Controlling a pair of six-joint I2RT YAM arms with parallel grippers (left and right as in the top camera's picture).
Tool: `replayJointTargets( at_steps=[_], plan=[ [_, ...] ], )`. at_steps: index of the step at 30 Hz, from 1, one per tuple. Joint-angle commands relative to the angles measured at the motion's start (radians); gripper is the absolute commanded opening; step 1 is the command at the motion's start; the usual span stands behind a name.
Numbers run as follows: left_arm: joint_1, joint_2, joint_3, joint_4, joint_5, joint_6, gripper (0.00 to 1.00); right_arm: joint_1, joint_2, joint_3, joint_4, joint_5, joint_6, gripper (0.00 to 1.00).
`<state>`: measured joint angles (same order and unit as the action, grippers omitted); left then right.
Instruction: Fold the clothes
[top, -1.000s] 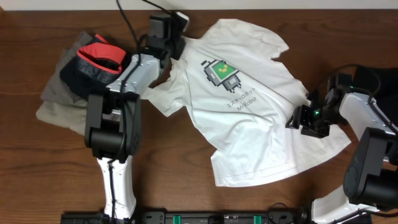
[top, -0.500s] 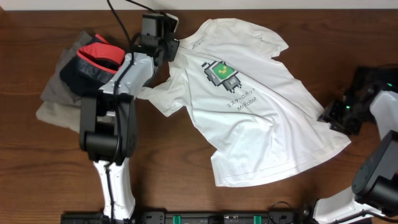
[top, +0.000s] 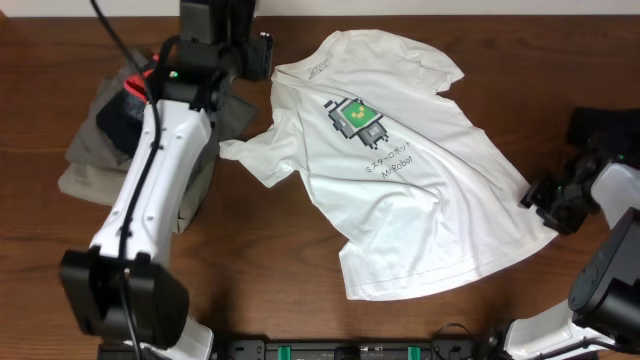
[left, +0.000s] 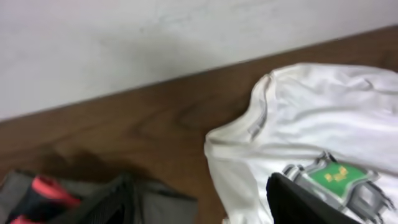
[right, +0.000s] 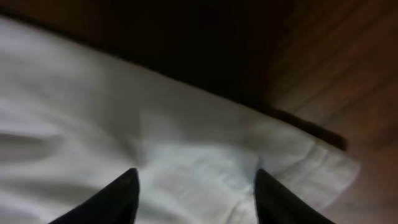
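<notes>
T-shirt (top: 400, 170), thin and limp, lies spread and creased on the table (top: 280, 260), collar toward 12 o'clock; it should sag when lifted, so a hem corner or shoulder suits pinching. Left gripper (left: 199, 199) hangs open by the collar at 11 o'clock, right gripper (right: 196, 193) open over the hem corner at 3 o'clock. Part of the grey-and-red pile (top: 85, 160) at 9 o'clock is covered by the left arm (top: 150, 190).

The shirt (top: 400, 190) lies spread on the table (top: 280, 250). A pile (top: 90, 150) lies left of it, the right gripper (top: 537, 196) at its right edge.
</notes>
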<state>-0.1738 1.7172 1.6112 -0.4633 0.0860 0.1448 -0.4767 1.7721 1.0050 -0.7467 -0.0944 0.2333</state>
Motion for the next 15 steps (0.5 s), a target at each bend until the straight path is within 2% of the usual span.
replayJointTargets(
  at_steps=[1, 7, 11, 15],
  plan=[
    [0.004, -0.032, 0.013, -0.047, 0.019, -0.024, 0.7, 0.001, -0.001, -0.063, 0.059, 0.026, 0.053, 0.45],
    [0.004, -0.051, 0.013, -0.113, 0.019, -0.024, 0.7, 0.0, -0.001, -0.118, 0.195, 0.032, 0.105, 0.02],
    [0.004, -0.051, 0.013, -0.128, 0.019, -0.024, 0.7, -0.002, -0.001, -0.085, 0.303, 0.034, 0.15, 0.01],
    [0.004, -0.051, 0.013, -0.126, 0.019, -0.028, 0.7, -0.003, 0.0, -0.011, 0.483, 0.027, 0.154, 0.01]
  ],
)
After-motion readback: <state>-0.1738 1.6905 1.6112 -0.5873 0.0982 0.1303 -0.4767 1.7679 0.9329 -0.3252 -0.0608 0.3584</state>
